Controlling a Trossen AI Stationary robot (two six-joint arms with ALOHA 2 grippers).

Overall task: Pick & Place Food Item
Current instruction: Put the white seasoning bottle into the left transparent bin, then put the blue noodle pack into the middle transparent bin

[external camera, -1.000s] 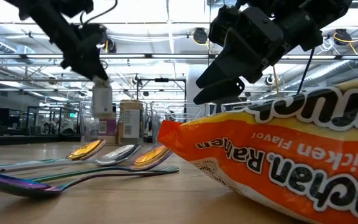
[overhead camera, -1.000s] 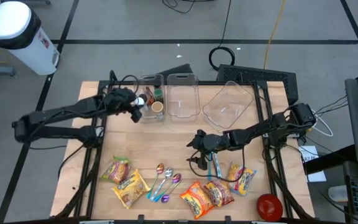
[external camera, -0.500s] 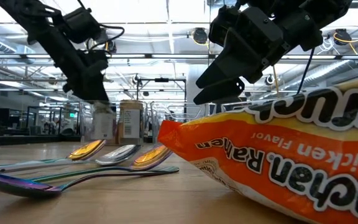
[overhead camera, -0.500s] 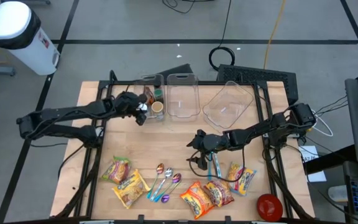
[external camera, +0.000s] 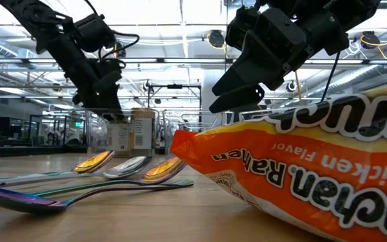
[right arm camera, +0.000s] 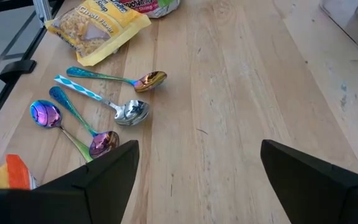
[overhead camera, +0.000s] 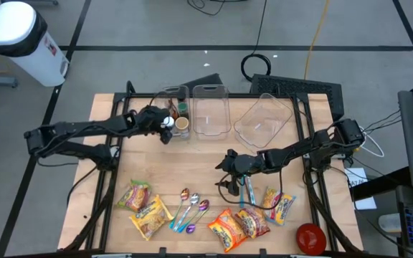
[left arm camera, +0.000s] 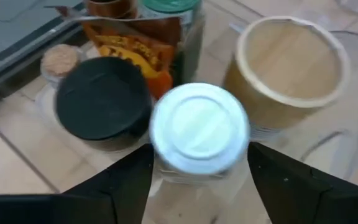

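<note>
The left pincer (left arm camera: 197, 180) is straddling a white-lidded jar (left arm camera: 199, 127), its fingers parted to either side of the lid and seemingly letting go, inside the leftmost clear container (overhead camera: 174, 115) at the far side of the tabletop (overhead camera: 199, 154). The jar is standing upright there, crowded against a black-lidded jar (left arm camera: 102, 99), a wooden cup (left arm camera: 286, 68) and an orange packet (left arm camera: 138, 50). Judging from that crowding, a careless lift could be tipping the jar or catching a neighbour, since the fingers are sitting just beside both. The container's walls are leaving little room sideways; straight up looks the clearest exit. The right pincer (overhead camera: 228, 172) is hanging wide open and empty over bare wood mid-table, with spoons (right arm camera: 104, 112) and noodle packets (overhead camera: 239, 223) lying nearer the front edge.
</note>
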